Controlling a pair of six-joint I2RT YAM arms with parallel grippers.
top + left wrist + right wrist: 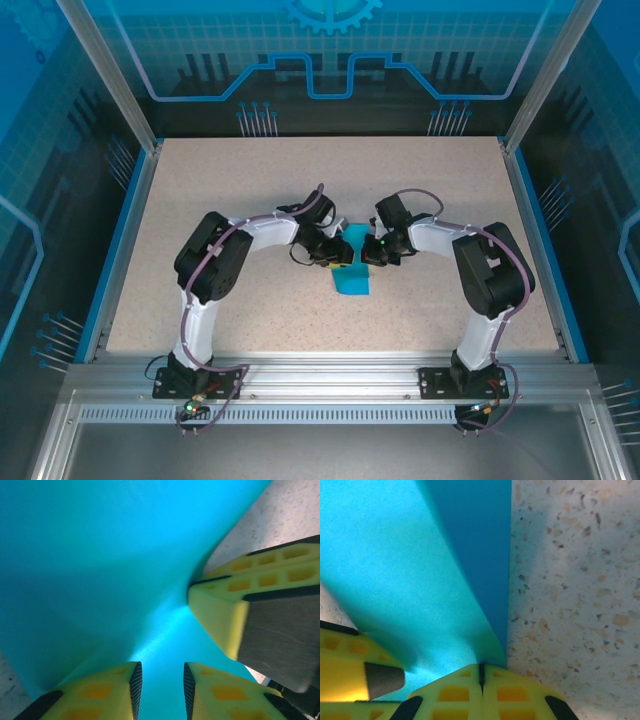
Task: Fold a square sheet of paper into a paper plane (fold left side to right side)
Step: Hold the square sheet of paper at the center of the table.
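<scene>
The square sheet of paper (352,282) is teal-blue and lies mid-table, looking like a narrow upright strip from above. A paper plane shape is out of view. My right gripper (366,252) is shut, pinching a raised flap of the sheet (395,555) at its fingertips (481,672). The flap curves up from a darker layer (485,540) lying flat on the table. My left gripper (338,258) faces it from the left, just over the sheet (100,555). Its jaws (162,690) stand apart with nothing between the pads. The right gripper's fingers (220,615) show there, puckering the paper.
The speckled beige table (200,200) has a blue rim (118,250) on the left and right sides. Aluminium posts (105,70) and transparent blue panels wall it in. Both arm bases (200,375) sit on the metal rail at the near edge.
</scene>
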